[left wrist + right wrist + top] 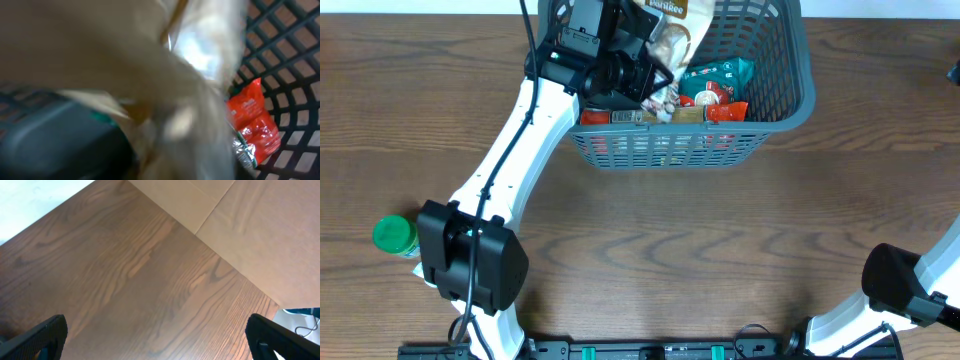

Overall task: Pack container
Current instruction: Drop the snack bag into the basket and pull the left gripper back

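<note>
the container [782, 112], a dark grey basket with slotted lattice walls and a thick rim, sits at the far edge of the wooden bench [720, 250], its long axis running side to side. the left tool [655, 75] is already over its left half, directly above the load, so the left arm is far nearer. a crinkly tan and clear bag [672, 40] fills the blurred left wrist view and hides the fingers; whether they grip it cannot be told. glossy teal [720, 75] and red [252, 120] packets lie beneath. the right tool [160, 339] hangs wide and empty, well apart.
</note>
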### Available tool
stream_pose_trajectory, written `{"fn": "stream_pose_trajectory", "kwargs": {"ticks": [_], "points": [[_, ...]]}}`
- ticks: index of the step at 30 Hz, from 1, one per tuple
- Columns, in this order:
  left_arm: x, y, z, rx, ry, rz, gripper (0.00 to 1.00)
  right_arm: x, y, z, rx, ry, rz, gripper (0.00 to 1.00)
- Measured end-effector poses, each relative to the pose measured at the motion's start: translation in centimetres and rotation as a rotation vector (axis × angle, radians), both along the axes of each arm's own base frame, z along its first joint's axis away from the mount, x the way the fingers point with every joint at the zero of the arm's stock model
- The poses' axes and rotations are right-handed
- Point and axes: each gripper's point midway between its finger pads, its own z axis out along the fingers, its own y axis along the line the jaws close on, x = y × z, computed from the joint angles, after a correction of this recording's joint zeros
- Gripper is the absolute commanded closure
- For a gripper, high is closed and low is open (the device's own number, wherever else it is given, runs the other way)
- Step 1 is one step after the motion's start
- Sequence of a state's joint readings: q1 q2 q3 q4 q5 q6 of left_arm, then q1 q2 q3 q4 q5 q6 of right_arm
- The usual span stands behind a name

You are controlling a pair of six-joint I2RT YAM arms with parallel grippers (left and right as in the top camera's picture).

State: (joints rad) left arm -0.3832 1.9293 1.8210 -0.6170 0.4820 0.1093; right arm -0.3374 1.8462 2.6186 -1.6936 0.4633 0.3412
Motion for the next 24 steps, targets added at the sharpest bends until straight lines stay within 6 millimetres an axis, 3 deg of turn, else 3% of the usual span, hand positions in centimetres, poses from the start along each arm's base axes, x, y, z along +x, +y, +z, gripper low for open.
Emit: {"fn": "stream_pose_trajectory", "kwargs": {"ticks": [8, 11, 14, 18, 24], "points": [[-0.1, 0.1, 0.8, -0.007, -0.014, 0.004, 0.01, 0.0, 0.0, 0.0, 0.0, 0.0, 0.0, 0.01], [-0.3, 0.6, 1.8, -0.001, -0.032, 0.022, 0.01, 0.0, 0.0, 0.0, 0.0, 0.0, 0.0, 0.01], [-0.8, 2.5, 3.9, 0.044, -0.075, 0.087, 0.01, 0.0, 0.0, 0.0, 0.0, 0.0, 0.0, 0.01], [-2.0, 7.2, 7.3, 0.13, -0.133, 0.227, 0.01, 0.0, 0.0, 0.0, 0.0, 0.0, 0.0, 0.01], [-6.5, 17.3, 11.0, 0.243, -0.11, 0.53, 0.01, 0.0, 0.0, 0.0, 0.0, 0.0, 0.0, 0.01]]}}
